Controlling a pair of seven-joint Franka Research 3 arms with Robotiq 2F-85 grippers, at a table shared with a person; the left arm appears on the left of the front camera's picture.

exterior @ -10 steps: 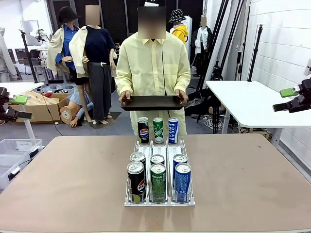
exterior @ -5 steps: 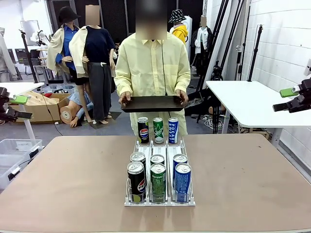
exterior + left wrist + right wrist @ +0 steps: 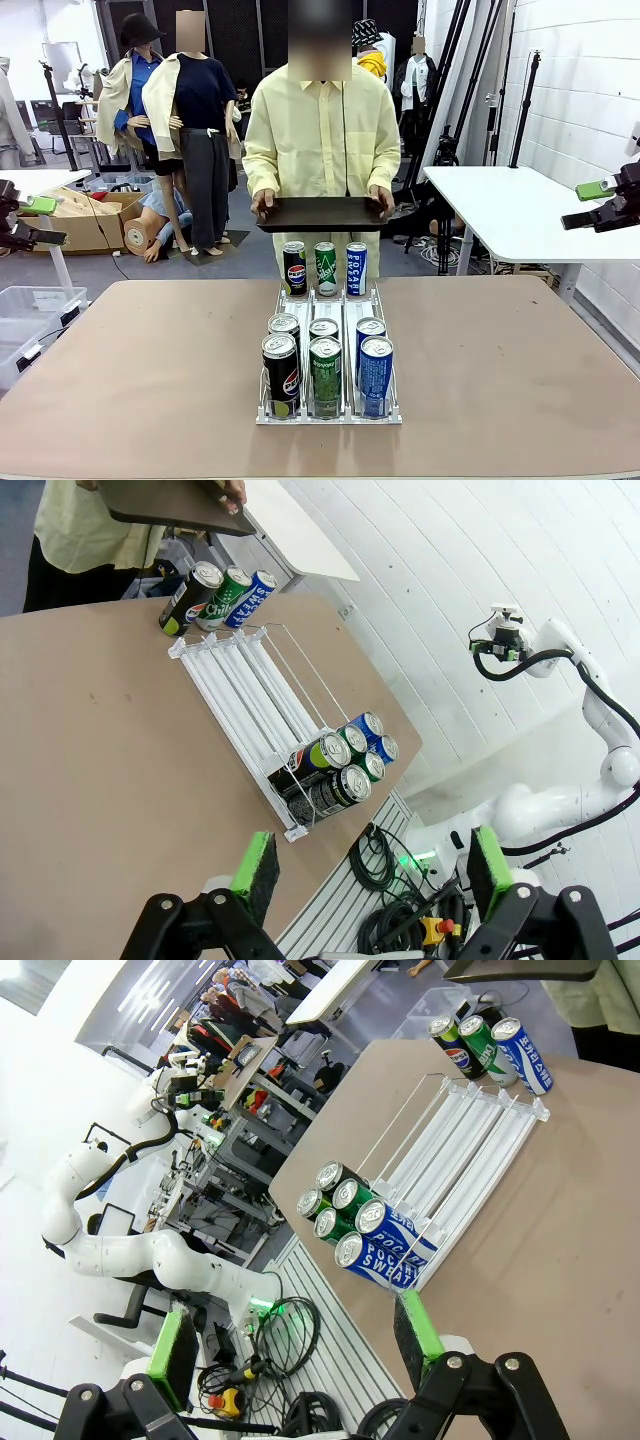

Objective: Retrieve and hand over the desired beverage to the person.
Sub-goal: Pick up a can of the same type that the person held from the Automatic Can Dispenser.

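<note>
Person [image 3: 320, 140] in loose pale-yellow shirt holding black tray [image 3: 320, 213], left gripper [image 3: 372, 870] and right gripper [image 3: 295, 1345] spread, empty

1. "POCARI SWEAT" in white runs across the near blue cans [image 3: 395, 1235], at 5 o'clock in the rack [image 3: 330, 414].
2. "POCARI" runs vertically on the far blue can [image 3: 356, 268], at 1 o'clock.
3. The Pepsi globe and "pepsi" show on the far black can [image 3: 294, 268] at 11 o'clock and on the near black can [image 3: 280, 374] at 7 o'clock.
4. The far green can [image 3: 232, 588] at 12 o'clock shows "Chil…"; the rest is unreadable.
</note>
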